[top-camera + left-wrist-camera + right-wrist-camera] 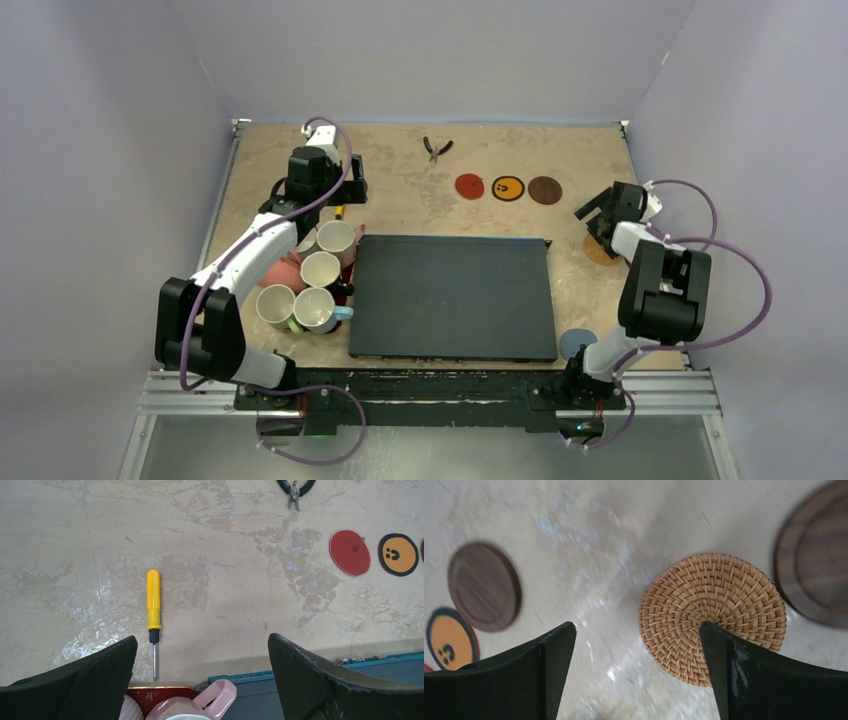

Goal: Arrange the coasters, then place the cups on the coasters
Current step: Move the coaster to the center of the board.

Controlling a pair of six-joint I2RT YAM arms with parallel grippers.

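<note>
Red (468,185), yellow (508,188) and dark brown (545,190) coasters lie in a row at the back. A tan woven coaster (711,615) lies under my open right gripper (636,630), partly behind its right finger, with a brown wood coaster (816,575) beside it. A grey-blue coaster (577,343) rests by the right arm's base. Several cups (320,269) stand bunched at the left. My left gripper (202,645) hovers open and empty just beyond them, above a pale pink cup (200,705).
The cups sit on a red tray (160,695). A large dark case (453,295) fills the middle. A yellow screwdriver (153,605) lies ahead of the left gripper, and pliers (436,148) lie at the back.
</note>
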